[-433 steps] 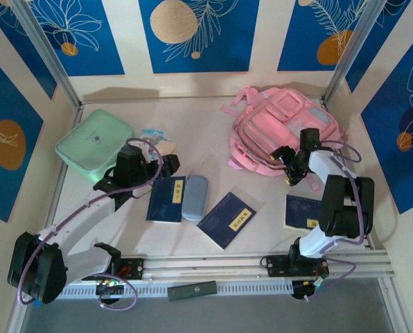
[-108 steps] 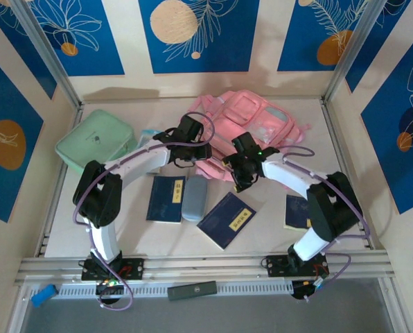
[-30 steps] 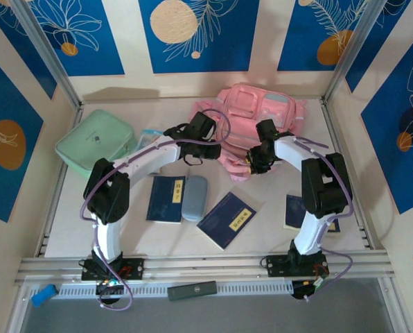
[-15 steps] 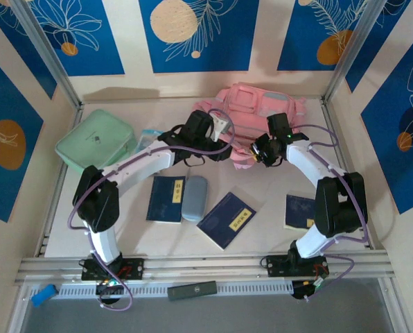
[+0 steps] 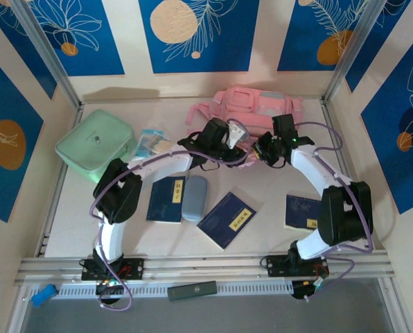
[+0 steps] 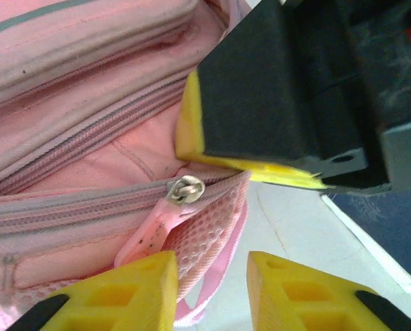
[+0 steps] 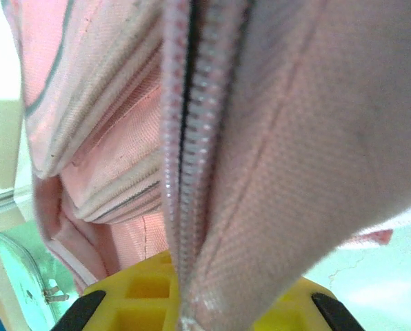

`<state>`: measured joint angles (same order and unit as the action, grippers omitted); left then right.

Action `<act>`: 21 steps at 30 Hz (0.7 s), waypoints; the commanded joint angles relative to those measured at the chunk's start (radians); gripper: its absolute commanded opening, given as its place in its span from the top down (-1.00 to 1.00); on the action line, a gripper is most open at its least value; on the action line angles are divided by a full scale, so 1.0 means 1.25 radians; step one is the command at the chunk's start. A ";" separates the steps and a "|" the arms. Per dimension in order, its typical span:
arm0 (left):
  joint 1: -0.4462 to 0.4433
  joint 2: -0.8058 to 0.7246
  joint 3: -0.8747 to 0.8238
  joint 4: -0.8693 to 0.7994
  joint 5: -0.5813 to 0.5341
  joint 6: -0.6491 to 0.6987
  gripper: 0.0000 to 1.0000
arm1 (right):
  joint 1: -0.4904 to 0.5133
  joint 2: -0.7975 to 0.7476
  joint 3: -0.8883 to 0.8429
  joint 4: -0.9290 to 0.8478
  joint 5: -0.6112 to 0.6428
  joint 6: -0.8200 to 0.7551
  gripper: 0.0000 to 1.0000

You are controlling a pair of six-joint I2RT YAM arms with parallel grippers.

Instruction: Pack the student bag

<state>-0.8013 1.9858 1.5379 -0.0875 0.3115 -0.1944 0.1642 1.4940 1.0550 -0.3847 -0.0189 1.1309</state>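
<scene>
Looking first at the student bag (image 5: 251,105): slumped at the far side of the table (image 5: 269,208), right of centre, long axis running left to right. Following its near edge down to a closed zip track (image 6: 67,207), also lying left to right, with the metal zip pull (image 6: 185,187) and its pink tab (image 6: 150,231) at the right end of that track.

Finding the left gripper (image 6: 211,269) just on the near side of the pull, fingers apart, with the tab aimed at one finger (image 6: 116,296) rather than at the middle of the gap; contact between tab and finger not clear. Finding the right gripper (image 5: 264,148) just to the right, against the bag, apparently clamped on the fabric beside the zip teeth.

Judging the left arm nearer the pull, hence the likely one to take it. Needing a small sideways shift toward the tab before closing, then a draw along the track, not across it. Risking a pinch of the mesh (image 6: 209,231) instead of the tab.
</scene>
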 commanded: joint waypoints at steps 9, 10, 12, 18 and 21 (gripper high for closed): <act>-0.026 0.007 -0.047 0.139 0.005 -0.082 0.39 | -0.069 -0.112 -0.079 0.221 -0.202 -0.070 0.88; -0.026 0.015 -0.001 0.073 -0.014 -0.059 0.41 | -0.072 -0.108 -0.073 0.213 -0.210 -0.076 0.88; -0.028 0.042 0.073 -0.055 -0.018 -0.019 0.43 | -0.070 -0.097 -0.054 0.176 -0.212 -0.085 0.88; -0.029 0.055 0.117 -0.179 -0.016 0.013 0.38 | -0.070 -0.067 -0.034 0.167 -0.255 -0.077 0.88; -0.028 0.060 0.167 -0.263 -0.032 0.046 0.30 | -0.069 -0.061 -0.013 0.145 -0.261 -0.090 0.87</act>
<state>-0.8322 2.0342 1.6943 -0.2348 0.3099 -0.1925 0.0708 1.4334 0.9615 -0.2584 -0.2108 1.0657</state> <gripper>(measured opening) 0.347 0.127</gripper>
